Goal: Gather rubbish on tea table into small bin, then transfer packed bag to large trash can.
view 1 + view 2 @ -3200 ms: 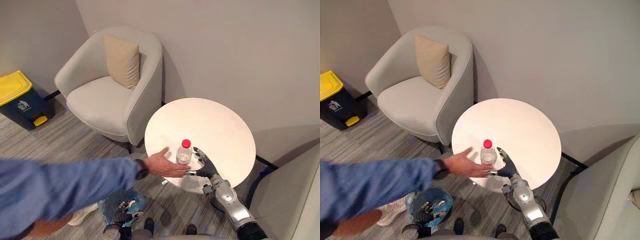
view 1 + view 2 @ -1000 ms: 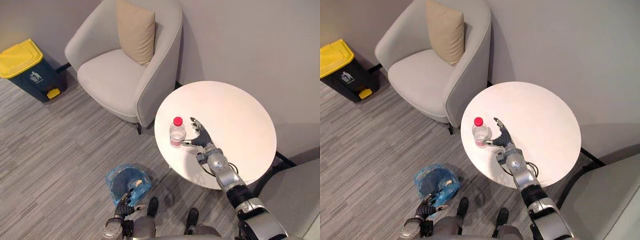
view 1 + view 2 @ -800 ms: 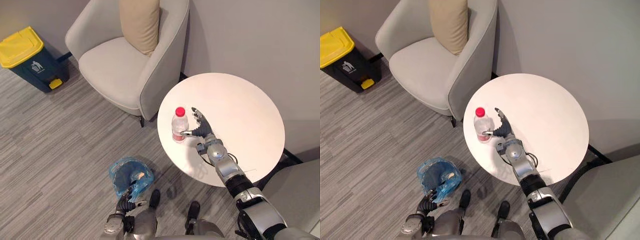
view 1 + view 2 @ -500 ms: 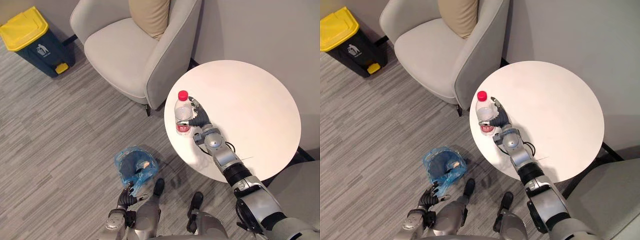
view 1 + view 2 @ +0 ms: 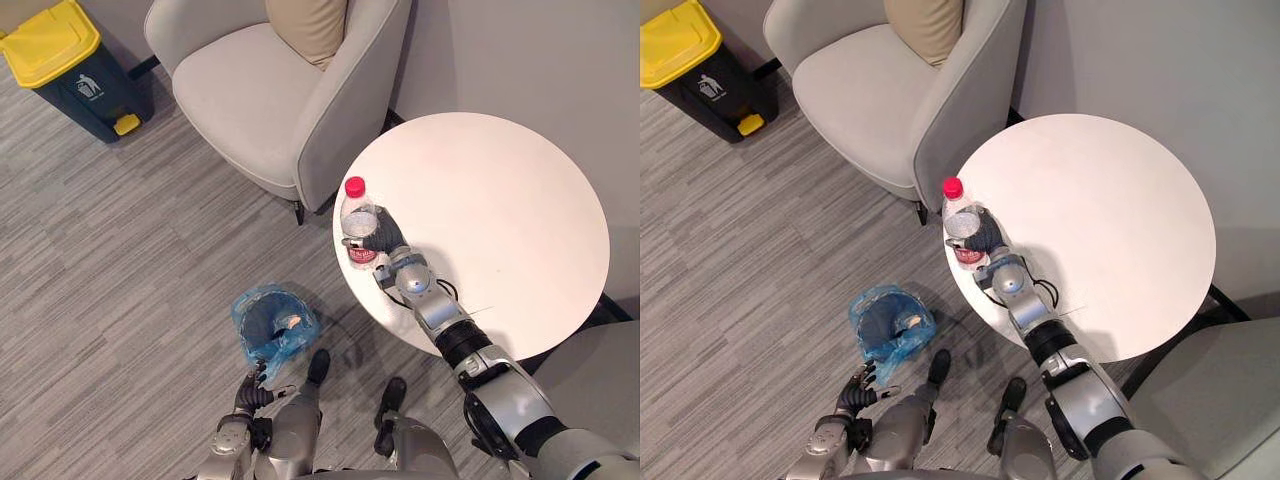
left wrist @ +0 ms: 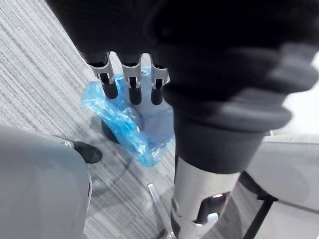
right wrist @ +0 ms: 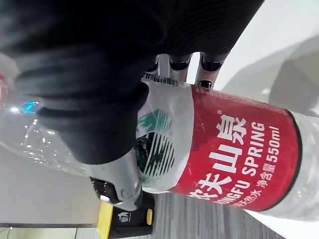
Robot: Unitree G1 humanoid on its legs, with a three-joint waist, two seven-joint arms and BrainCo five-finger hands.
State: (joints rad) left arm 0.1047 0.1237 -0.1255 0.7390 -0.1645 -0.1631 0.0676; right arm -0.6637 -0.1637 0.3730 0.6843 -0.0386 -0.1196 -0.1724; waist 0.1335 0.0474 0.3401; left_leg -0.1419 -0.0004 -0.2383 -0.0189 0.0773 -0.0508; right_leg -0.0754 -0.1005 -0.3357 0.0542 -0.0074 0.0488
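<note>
Your right hand (image 5: pixel 388 238) is clamped on the bottle (image 5: pixel 356 215). In the right wrist view the thumb lies across the label and the fingers (image 7: pixel 179 63) curl behind it, gripping around the middle. The bottle is upright at the edge of the round table (image 5: pixel 500 190), on the side nearest the small bin (image 5: pixel 244 306). I cannot tell whether its base is off the tabletop. The bin sits on the floor below that edge and to your left, its blue bag (image 6: pixel 119 117) open at the top, with something pale inside.

The step in hand looks like lifting the bottle and carrying it to the bin. The clear plastic probably buckles easily, so squeeze only enough to stop it slipping. Raise it straight up before you swing left, so the base clears the table rim. Bring it low over the mouth of the bag before you let go, because a drop from height could bounce out or tip the light bin. Your left hand (image 5: pixel 856 388) hangs low beside the bin, fingers loose and apart, holding nothing, and you could use it to steady the bag's rim
</note>
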